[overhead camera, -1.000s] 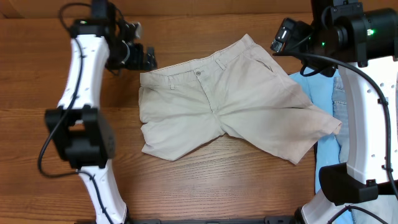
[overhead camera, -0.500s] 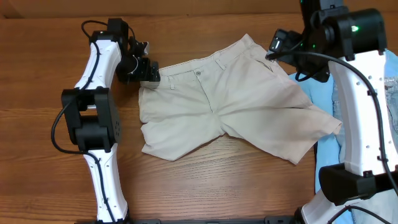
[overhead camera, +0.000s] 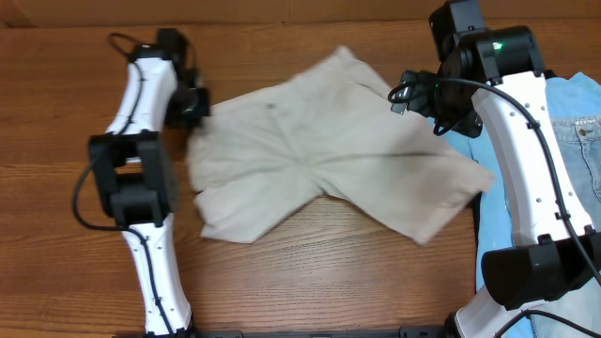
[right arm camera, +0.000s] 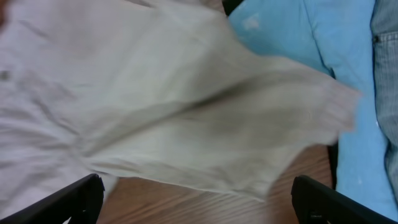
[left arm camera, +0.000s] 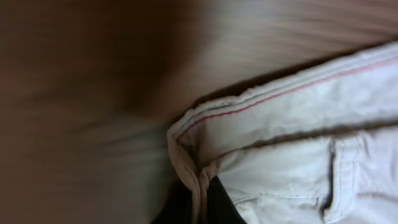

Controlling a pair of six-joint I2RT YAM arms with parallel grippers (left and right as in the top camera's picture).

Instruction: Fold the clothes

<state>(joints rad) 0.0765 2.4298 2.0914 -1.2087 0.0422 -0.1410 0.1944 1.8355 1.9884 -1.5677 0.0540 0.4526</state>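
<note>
The beige shorts [overhead camera: 319, 160] lie spread on the wooden table, blurred by motion. My left gripper [overhead camera: 192, 103] is shut on the left end of their waistband; in the left wrist view the bunched waistband corner [left arm camera: 199, 180] is pinched between the dark fingers [left arm camera: 217, 208]. My right gripper [overhead camera: 413, 89] hovers open above the shorts' far right hip, holding nothing. In the right wrist view its fingertips [right arm camera: 81, 199] stand wide apart over the shorts' leg [right arm camera: 205, 118], with bare wood showing between them.
A sky-blue T-shirt [overhead camera: 563, 99] and pale jeans [overhead camera: 584, 141] lie at the right edge, partly under the shorts' right leg. Both show in the right wrist view too, the T-shirt [right arm camera: 298, 43] and the jeans [right arm camera: 385, 68]. Brown wooden table [overhead camera: 310, 272] runs along the front.
My left gripper went from open to shut on the waistband corner and pulled left; the shorts slid left with it. The right arm shifted slightly left and stayed open.
</note>
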